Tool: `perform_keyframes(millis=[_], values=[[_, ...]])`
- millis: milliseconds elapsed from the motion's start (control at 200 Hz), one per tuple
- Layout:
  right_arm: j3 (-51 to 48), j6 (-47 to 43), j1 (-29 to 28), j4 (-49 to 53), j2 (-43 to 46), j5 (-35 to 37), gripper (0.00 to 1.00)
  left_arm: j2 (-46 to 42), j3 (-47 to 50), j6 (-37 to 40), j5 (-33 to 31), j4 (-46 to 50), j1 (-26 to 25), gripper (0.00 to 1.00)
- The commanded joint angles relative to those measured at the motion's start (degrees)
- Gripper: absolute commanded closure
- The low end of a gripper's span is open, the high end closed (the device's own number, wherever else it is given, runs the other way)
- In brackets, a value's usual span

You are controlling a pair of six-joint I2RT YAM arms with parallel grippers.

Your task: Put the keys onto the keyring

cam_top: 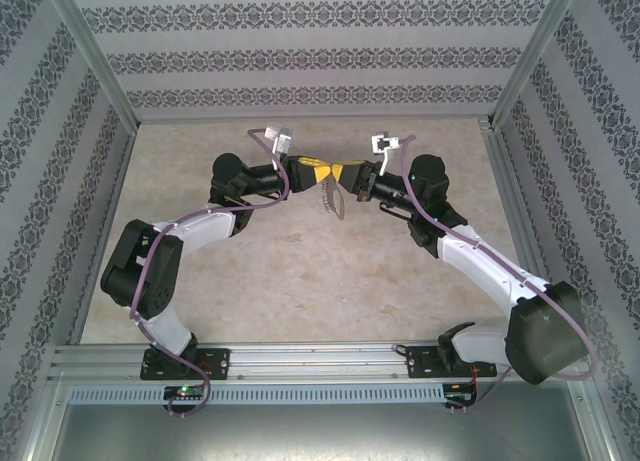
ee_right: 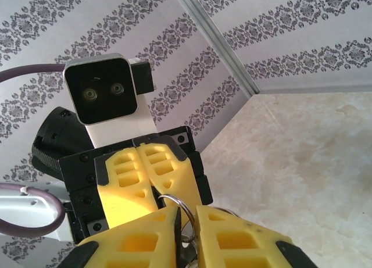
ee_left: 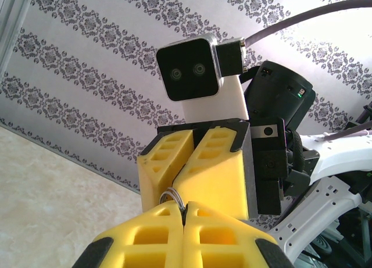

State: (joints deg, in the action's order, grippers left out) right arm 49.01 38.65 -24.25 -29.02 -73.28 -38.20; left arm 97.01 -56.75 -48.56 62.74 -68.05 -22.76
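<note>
Above the middle of the table my two grippers meet tip to tip. The left gripper (cam_top: 308,169) (ee_left: 185,205) is shut on the thin silver keyring (ee_left: 168,193), which sticks out from between its yellow fingertips. From the other side the right gripper (cam_top: 345,173) (ee_right: 187,208) faces it, its jaws nearly closed. They pinch the metal head of the keys (ee_right: 185,247), and the keyring (ee_right: 178,200) arches from there across to the left fingers (ee_right: 148,175). A pale toothed key (cam_top: 334,203) hangs below the two grippers.
The beige table (cam_top: 300,281) lies well below both grippers. Patterned walls (cam_top: 300,61) close it in at the back and sides, with metal posts at the corners. The aluminium rail (cam_top: 320,359) carrying the arm bases runs along the near edge.
</note>
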Motion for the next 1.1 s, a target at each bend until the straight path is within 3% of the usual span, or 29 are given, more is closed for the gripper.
perform_keyframes(millis=[0,110,370,450,639,1099], values=[[1.26,-0.95,-2.1,-1.69,0.15,-6.77,0.88,-1.26,-0.07,-0.58,0.46,-3.14,-0.89,1.0],[0.91,-0.77,-2.01,-2.49,0.39,-7.51,1.0,-1.26,-0.04,-0.49,0.45,-3.05,-0.93,1.0],[-0.07,-0.98,-1.13,-2.22,1.33,-6.96,1.0,-1.31,0.14,-0.36,0.45,-3.22,-0.9,1.0],[-0.71,-0.5,-0.08,-2.09,1.79,-6.03,0.83,-1.23,0.0,-1.0,0.62,-4.15,-0.9,1.0],[-1.05,1.85,1.66,-4.65,1.39,-6.93,0.77,0.48,-0.42,-5.31,1.15,-9.87,-0.9,1.0],[-0.51,4.14,2.17,-7.56,-0.11,-7.84,0.81,0.33,-0.23,-5.61,1.15,-9.95,-0.93,1.0]])
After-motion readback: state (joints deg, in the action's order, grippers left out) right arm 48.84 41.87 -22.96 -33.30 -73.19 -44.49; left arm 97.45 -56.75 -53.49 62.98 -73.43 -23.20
